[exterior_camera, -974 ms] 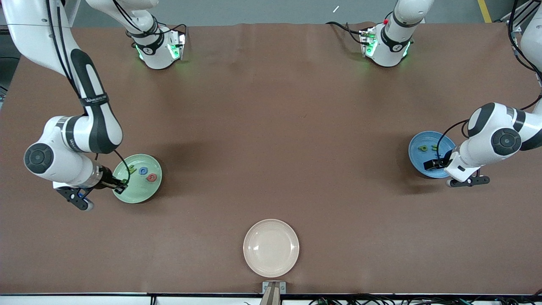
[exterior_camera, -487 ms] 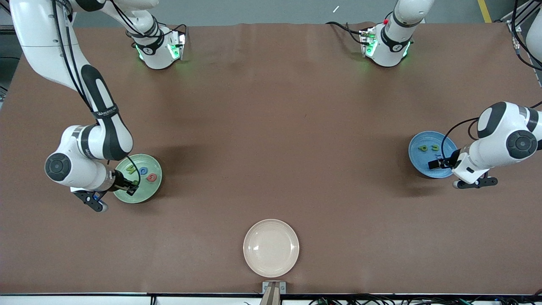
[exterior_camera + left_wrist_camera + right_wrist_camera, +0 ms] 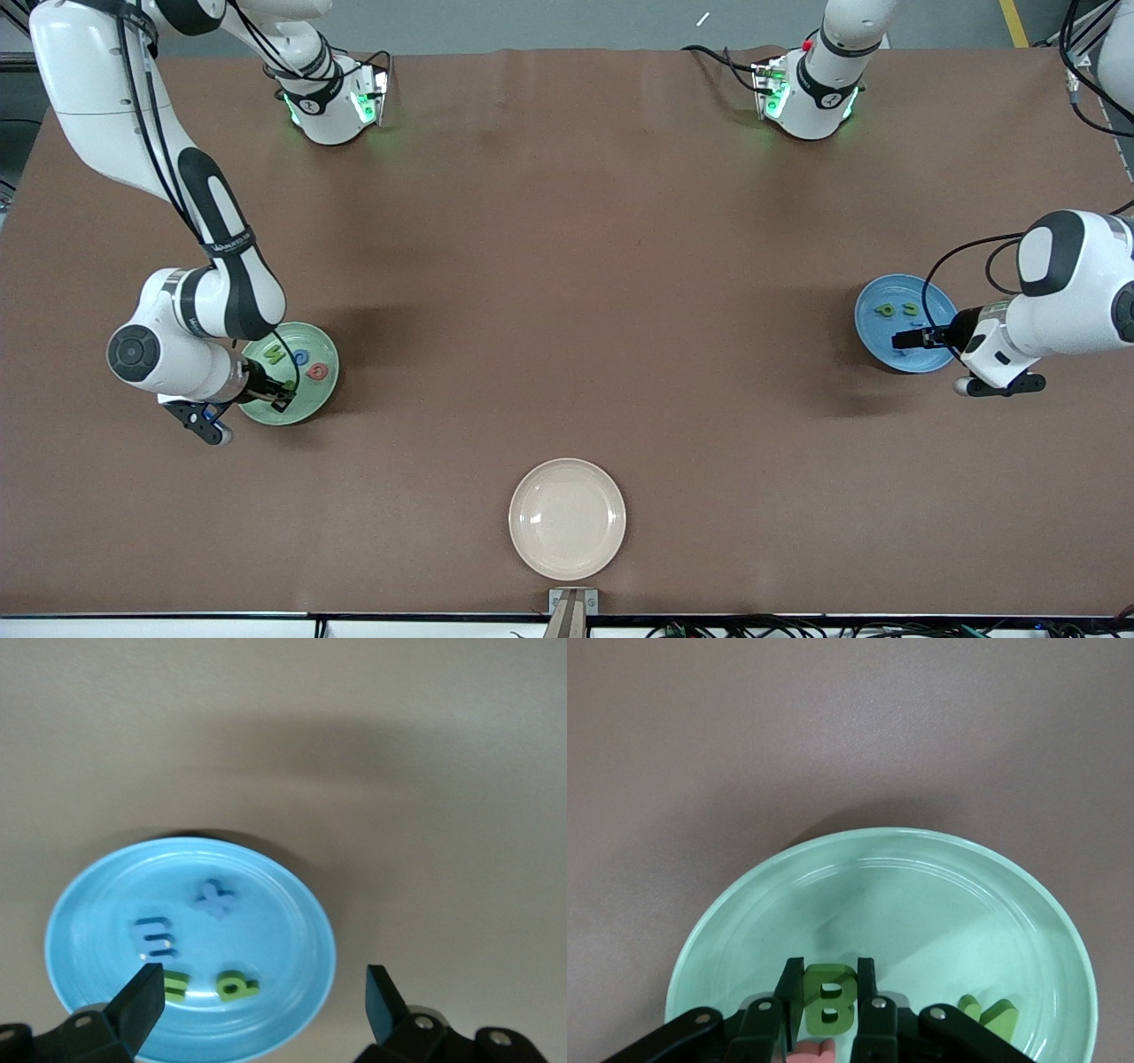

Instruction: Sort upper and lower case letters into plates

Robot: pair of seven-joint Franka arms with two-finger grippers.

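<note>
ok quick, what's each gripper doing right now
Left gripper: open, holding nothing, over the edge of the blue plate.
Right gripper: shut on the green B, over the light green plate.

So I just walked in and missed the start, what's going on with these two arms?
They are sorting letters into plates. The right pincer, over the light green plate, is shut on a green B; a green N, a blue G and a red Q already lie there. The left pincer is open over the blue plate's edge, which holds four small letters. The cream plate has no letters.
</note>
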